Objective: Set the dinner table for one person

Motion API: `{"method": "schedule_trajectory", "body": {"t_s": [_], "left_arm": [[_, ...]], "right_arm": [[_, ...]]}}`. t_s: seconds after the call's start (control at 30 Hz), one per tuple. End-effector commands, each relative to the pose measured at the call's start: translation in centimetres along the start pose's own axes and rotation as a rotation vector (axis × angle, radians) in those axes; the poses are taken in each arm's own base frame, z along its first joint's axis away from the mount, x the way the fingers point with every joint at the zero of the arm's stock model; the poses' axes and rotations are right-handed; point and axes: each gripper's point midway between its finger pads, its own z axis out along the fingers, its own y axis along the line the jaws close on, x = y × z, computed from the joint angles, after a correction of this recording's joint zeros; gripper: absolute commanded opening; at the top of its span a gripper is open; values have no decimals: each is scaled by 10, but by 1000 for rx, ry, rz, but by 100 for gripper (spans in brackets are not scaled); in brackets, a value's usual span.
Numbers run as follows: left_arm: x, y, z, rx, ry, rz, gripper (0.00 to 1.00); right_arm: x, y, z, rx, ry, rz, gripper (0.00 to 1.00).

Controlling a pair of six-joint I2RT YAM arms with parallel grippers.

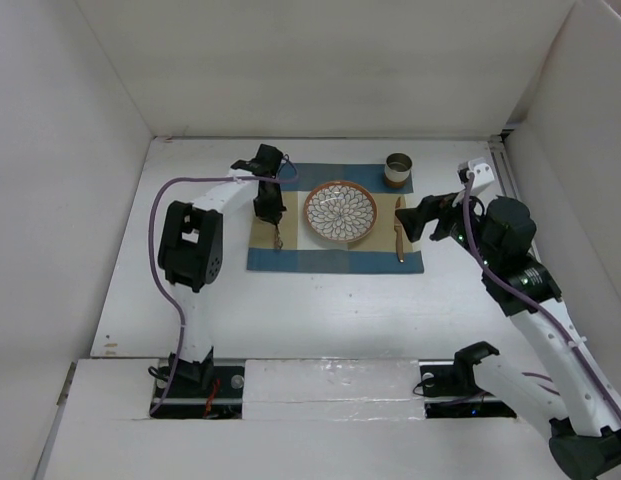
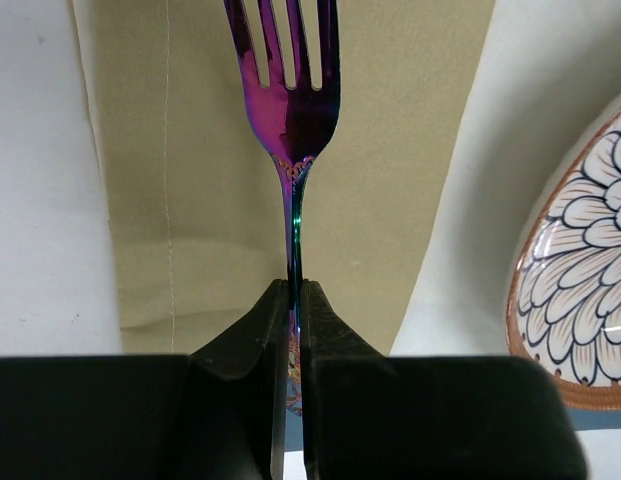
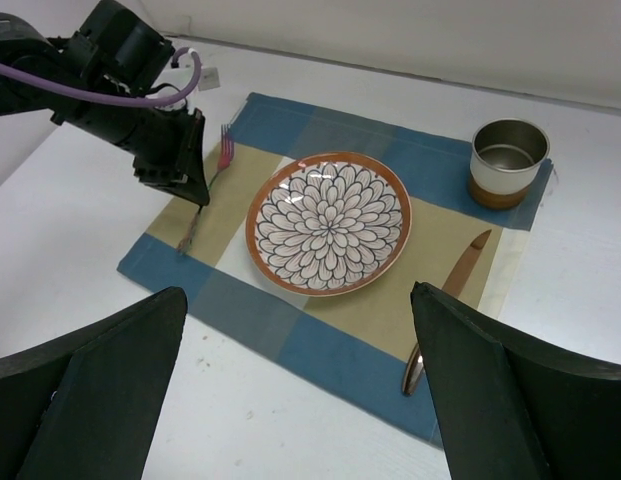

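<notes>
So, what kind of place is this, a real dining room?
Probably a lab test booth, not a home: white walls enclose the dinner table, robot arms are bolted at its near edge, and one placemat holds a plate.

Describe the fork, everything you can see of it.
The fork looks like polished metal with an iridescent purple-to-green sheen and a small ornament at its neck. The left gripper is shut on its thin handle, tines pointing away. It sits over the placemat, left of the plate and clear of it; contact with the cloth is unclear.
</notes>
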Motion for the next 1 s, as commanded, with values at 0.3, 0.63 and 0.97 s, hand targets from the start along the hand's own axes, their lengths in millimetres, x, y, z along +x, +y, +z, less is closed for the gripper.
{"method": "schedule_trajectory", "body": {"t_s": [0.3, 0.63, 0.97], "left_arm": [[1, 5, -9, -56, 15, 55, 0], [4, -5, -8, -46, 30, 82, 0], [8, -9, -2, -34, 35, 90, 0]], "right_arm": [[-23, 0, -3, 9, -58, -33, 100], [-23, 0, -3, 9, -58, -33, 100], [-19, -1, -4, 12, -40, -39, 100]]}}
